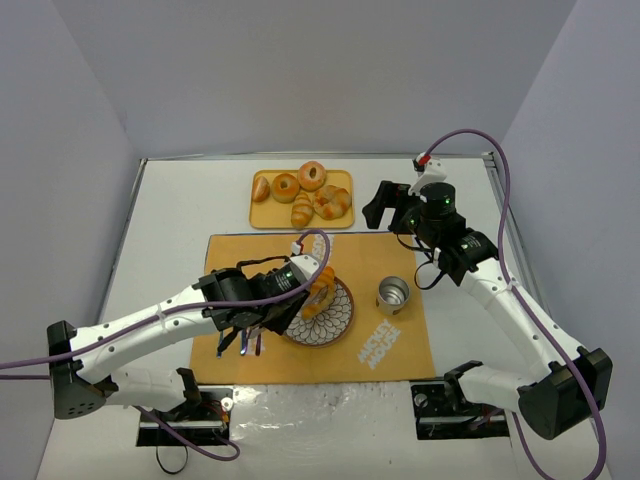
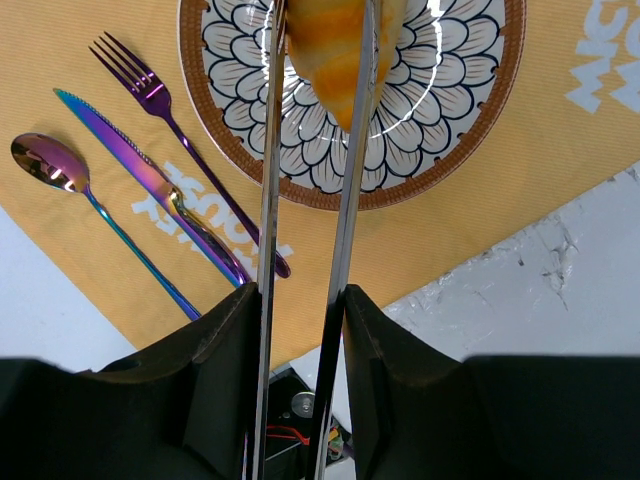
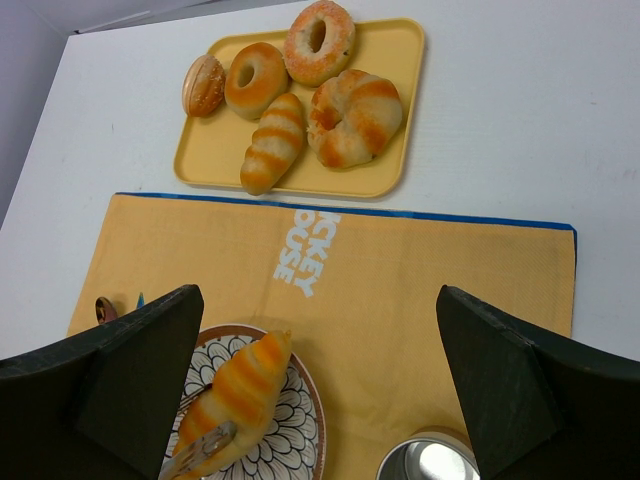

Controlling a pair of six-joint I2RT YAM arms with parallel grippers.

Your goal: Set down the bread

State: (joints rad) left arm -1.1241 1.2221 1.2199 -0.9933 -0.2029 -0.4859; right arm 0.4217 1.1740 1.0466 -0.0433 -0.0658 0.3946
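The bread [image 1: 320, 289], a glossy golden striped croissant, is held between the two arms of metal tongs [image 2: 268, 200] over the flower-patterned plate [image 1: 343, 322]. My left gripper [image 1: 272, 292] is shut on the tongs. In the left wrist view the gripper [image 2: 305, 300] squeezes the tongs and the bread [image 2: 340, 50] hangs above the plate [image 2: 450, 150]. I cannot tell if it touches the plate. My right gripper [image 1: 395, 210] is open and empty, above the mat's far right. Its view [image 3: 318, 300] shows the bread [image 3: 235, 395] tilted over the plate [image 3: 300, 420].
A yellow tray [image 1: 262, 215] at the back holds a smaller croissant [image 3: 270, 140] and several rolls. A metal cup [image 1: 392, 295] stands right of the plate on the orange mat [image 1: 385, 350]. A fork [image 2: 150, 100], a knife [image 2: 130, 155] and a spoon [image 2: 45, 165] lie left of the plate.
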